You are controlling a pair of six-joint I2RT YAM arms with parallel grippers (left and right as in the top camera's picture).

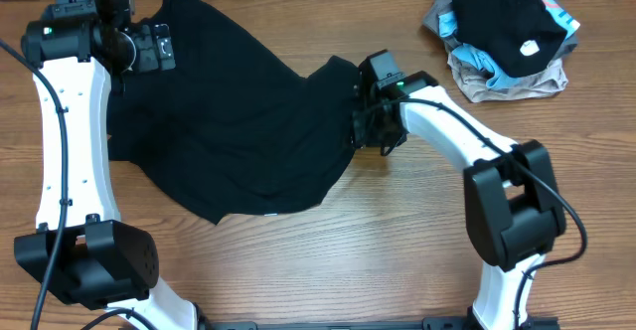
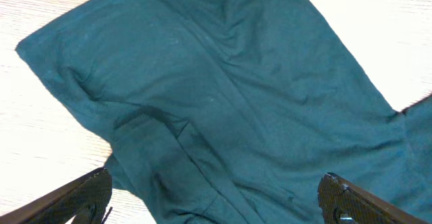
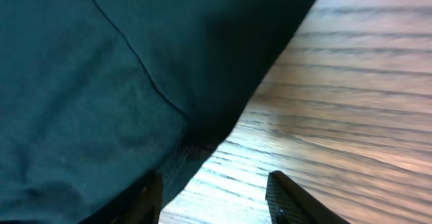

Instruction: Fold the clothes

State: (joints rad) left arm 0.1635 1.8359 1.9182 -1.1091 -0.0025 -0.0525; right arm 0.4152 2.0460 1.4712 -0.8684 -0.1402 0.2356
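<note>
1. The black shirt (image 1: 229, 121) lies spread and rumpled on the table (image 1: 397, 260). It covers the left and middle of the far half, with one point reaching toward the far edge and a narrower part stretching right.
2. In my left wrist view the shirt (image 2: 236, 96) fills most of the frame. It is creased down its middle, and one corner lies on bare wood at the upper left.
3. My left end effector (image 1: 149, 47) sits over the shirt's far left part. In its own camera the left end effector (image 2: 216, 178) has its fingers wide apart with nothing between them, and the cloth lies below them.
4. My right end effector (image 1: 373, 121) is at the shirt's right-hand tip, low over the table.
5. In the right wrist view the right end effector (image 3: 214, 180) also has its fingers spread. The shirt (image 3: 101, 69) hem runs down toward the left finger, and bare wood shows in the gap. I see no grip on the cloth.
6. A separate pile of clothes (image 1: 507, 32) sits at the far right corner, well apart from the shirt. It has a black piece on top of blue and beige ones.
</note>
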